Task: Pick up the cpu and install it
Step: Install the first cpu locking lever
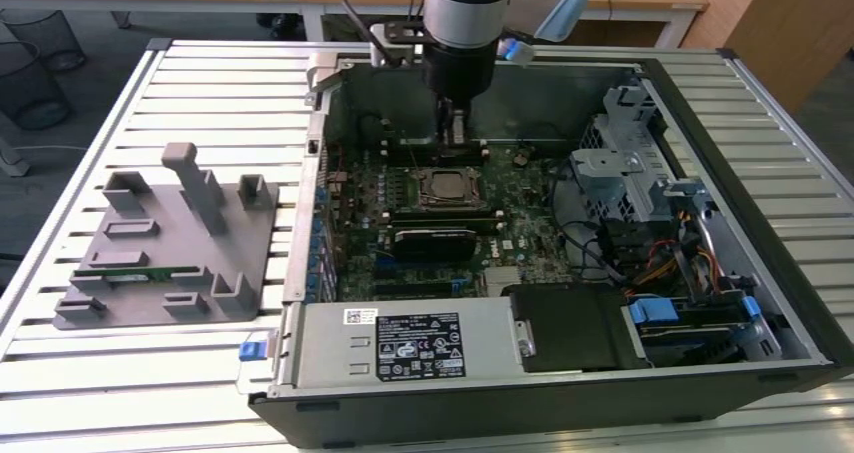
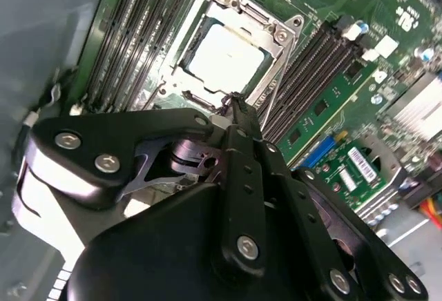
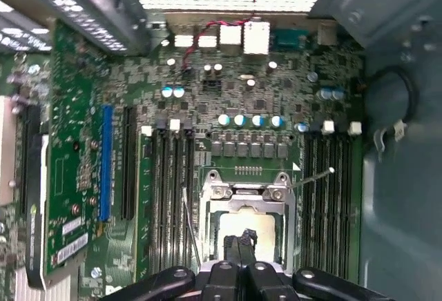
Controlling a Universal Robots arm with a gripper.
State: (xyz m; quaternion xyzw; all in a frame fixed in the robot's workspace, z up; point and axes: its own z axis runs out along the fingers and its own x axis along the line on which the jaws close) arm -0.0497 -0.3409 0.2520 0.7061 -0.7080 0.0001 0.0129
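Cpu (image 2: 228, 56) lies flat in the motherboard socket (image 2: 283, 35). Gripper (image 2: 233, 101) is clenched, fingers together and empty, with its tips at the cpu's edge. Contact cannot be determined.

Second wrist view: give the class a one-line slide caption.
Black gripper, jaws shut, hovers over the shiny silver square cpu lying in its metal-framed motherboard socket.
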